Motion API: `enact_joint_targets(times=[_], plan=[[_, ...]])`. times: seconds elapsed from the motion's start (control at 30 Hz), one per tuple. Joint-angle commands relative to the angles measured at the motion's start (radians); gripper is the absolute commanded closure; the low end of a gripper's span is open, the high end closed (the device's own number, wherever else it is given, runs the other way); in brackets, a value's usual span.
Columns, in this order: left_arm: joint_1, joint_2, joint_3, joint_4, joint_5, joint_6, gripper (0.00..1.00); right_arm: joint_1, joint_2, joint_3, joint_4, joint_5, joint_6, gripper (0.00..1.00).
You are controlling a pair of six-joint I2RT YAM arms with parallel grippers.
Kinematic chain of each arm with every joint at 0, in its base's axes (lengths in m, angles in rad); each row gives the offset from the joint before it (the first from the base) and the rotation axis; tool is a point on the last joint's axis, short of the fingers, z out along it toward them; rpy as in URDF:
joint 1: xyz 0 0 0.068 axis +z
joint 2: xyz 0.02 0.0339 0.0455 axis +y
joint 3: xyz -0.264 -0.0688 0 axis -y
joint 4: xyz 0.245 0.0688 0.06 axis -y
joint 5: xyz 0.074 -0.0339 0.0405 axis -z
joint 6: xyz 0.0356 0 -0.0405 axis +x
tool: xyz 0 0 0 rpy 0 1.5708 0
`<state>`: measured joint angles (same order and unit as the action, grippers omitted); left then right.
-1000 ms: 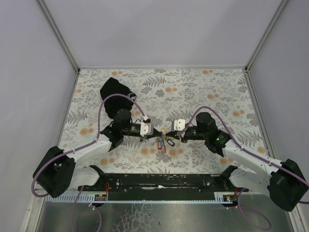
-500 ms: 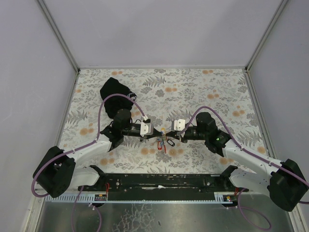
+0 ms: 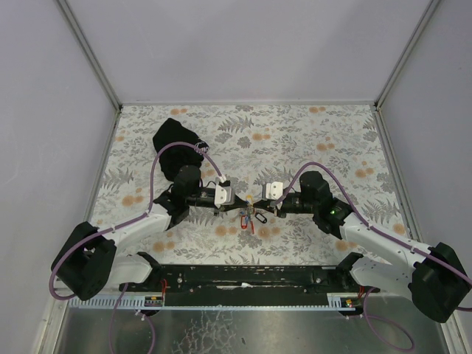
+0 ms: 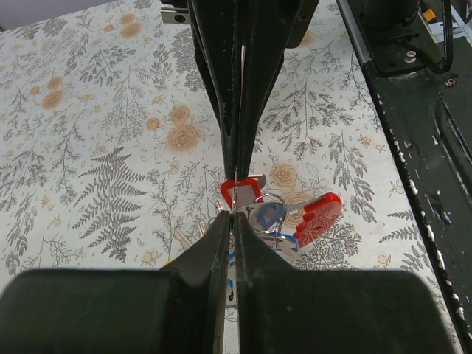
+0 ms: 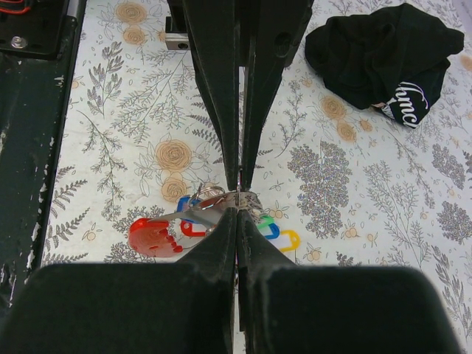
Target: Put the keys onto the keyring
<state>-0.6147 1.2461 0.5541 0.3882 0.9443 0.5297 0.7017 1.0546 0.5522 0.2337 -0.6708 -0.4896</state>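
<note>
Leftmost, at ten o'clock from the table (image 3: 310, 140) centre: black cloth pouch (image 3: 175, 140), well apart from the work. Next, left arm stretched low from seven o'clock toward three, wrist level, left fingers (image 4: 214, 247) pressed together at the tips; impossible to tell whether any wire is nipped between them. At centre, just beneath both tips: the keys (image 3: 251, 218), a small bunch with a red tag (image 4: 318, 215) plus blue, green and yellow ones, gathered about the keyring (image 5: 249, 198). Judged light, loose and free to swing; plastic tags probably slick, ring wire stiff and springy. Best taken by a tag's flat faces, the ring by its rim. Rightmost, right arm mirrored from five o'clock toward nine, right fingers (image 5: 258, 247) likewise closed, almost tip to tip with the left.
</note>
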Motion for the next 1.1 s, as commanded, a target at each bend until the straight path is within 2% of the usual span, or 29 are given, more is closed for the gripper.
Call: enact_joint_targets(times=[0.0,0.73,1.07], plan=[[0.003,0.009,0.03,0.003,0.027,0.014,1.0,0.013,0.004,0.034,0.055,-0.025,-0.004,1.0],[0.002,0.029,0.046,-0.004,0.044,-0.002,1.0,0.032,0.012,0.05,0.105,-0.029,0.022,1.0],[-0.014,0.026,0.062,-0.05,0.001,0.019,1.0,0.031,0.024,0.064,0.142,-0.055,0.058,1.0]])
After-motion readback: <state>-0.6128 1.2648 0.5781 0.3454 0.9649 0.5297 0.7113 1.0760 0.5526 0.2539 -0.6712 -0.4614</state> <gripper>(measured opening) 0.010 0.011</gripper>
